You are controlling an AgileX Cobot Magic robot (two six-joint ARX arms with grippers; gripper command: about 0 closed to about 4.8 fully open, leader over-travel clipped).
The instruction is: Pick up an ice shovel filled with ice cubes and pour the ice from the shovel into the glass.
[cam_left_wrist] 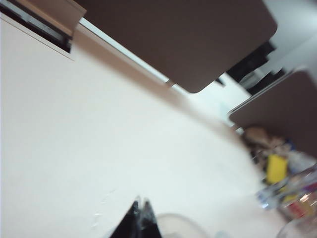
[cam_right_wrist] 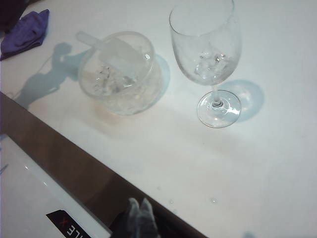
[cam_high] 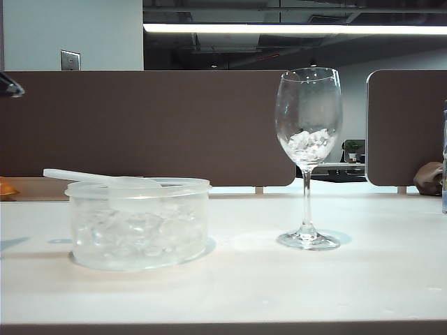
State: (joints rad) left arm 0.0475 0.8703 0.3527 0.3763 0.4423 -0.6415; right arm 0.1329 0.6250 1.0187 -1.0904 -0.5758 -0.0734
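Ice shovel [cam_high: 105,179] lies across the rim of the round clear tub [cam_high: 140,223] on the desk [cam_high: 244,279], handle projecting past the rim on the side away from the wine glass [cam_high: 308,157]. Judged light, thin and slippery when wet — grip the handle near its free end and keep the bowl level. The glass, standing beside the tub, holds a few ice cubes [cam_high: 309,143]; it is fragile and top-heavy. Left pincer [cam_left_wrist: 140,223] is clenched and empty, over bare desk. Right pincer [cam_right_wrist: 140,218] hangs well apart from tub and glass, fingertips together — nothing held.
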